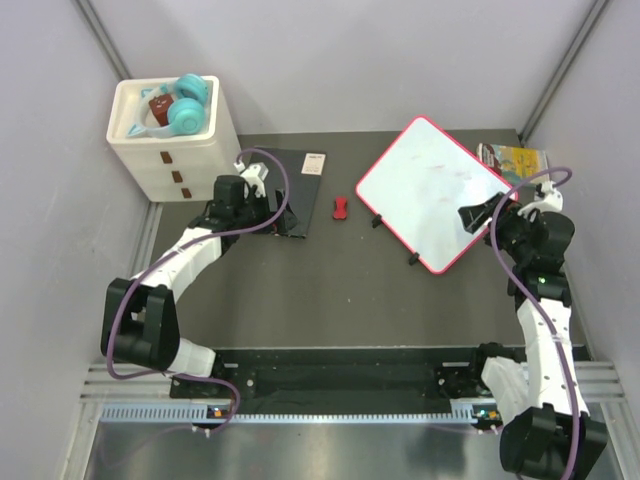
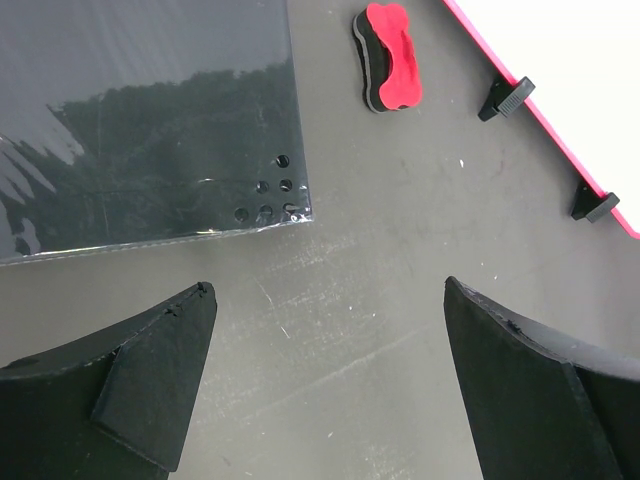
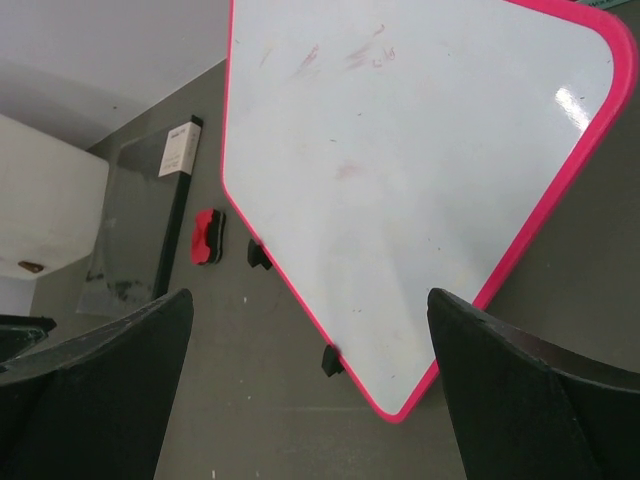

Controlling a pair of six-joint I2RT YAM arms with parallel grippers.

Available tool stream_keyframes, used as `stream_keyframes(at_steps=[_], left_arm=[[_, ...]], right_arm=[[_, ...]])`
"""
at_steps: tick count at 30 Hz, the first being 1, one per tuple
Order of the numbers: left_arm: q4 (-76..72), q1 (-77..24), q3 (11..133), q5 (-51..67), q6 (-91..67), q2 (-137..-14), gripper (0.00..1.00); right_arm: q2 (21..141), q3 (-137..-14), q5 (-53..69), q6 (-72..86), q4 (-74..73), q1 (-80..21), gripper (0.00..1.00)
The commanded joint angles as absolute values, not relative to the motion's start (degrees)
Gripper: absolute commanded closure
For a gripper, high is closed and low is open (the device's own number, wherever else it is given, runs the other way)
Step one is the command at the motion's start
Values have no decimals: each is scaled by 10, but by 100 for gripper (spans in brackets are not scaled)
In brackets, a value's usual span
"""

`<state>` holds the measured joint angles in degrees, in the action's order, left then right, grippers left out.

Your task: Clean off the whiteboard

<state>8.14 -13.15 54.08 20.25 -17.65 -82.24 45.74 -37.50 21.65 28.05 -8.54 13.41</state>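
Whiteboard faintly smeared, eraser loose on table

Left gripper (image 2: 325,385) hovers with fingers apart, empty, near the black sheet (image 1: 290,190). Right gripper (image 3: 310,400) is spread wide and empty above the whiteboard (image 1: 430,190). Beyond lies the red eraser (image 1: 341,208), just left of the board. Faint pink smudges (image 3: 345,55) remain near the far edge. Judgement: either wiping is pending or the final residue is left.

The top camera looks down from above; both close wrist cameras share the red eraser (image 2: 388,57) view.
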Motion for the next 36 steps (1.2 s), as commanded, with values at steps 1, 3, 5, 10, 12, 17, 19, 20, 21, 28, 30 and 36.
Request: stream_keyframes(at_steps=[1,3,5,10,12,17,19,20,21,28,30,36], left_arm=[[67,-128,543,212,-175,-819,1],[69,-128,544,212,-172,-819,1],[69,-128,544,213,-172,-820,1],[71,-127,546,212,-180,-822,1],[64,-118,546,221,-197,-829,1],[14,-70,525,321,-250,-855,1],[-45,-49,512,383,-283,-863,1],[-60,-44,501,400,-293,-871,1],[-77,-39,498,407,-306,-874,1],[-72,-37,486,407,-305,-861,1],[-63,-37,487,397,-298,-854,1],[-52,-37,485,397,-281,-821,1]], right_arm=[[443,-375,217,270,-76,139,1],[442,-374,225,271,-77,139,1],[437,-373,231,271,-80,139,1],[412,-368,234,272,-84,139,1],[398,-371,236,274,-93,139,1],[381,-375,249,274,-115,139,1],[375,-372,250,272,-125,139,1],[373,-371,249,273,-127,139,1],[365,-368,248,272,-132,139,1],[331,-355,243,256,-172,139,1],[325,-346,247,257,-173,139,1],[304,-326,250,262,-182,139,1]])
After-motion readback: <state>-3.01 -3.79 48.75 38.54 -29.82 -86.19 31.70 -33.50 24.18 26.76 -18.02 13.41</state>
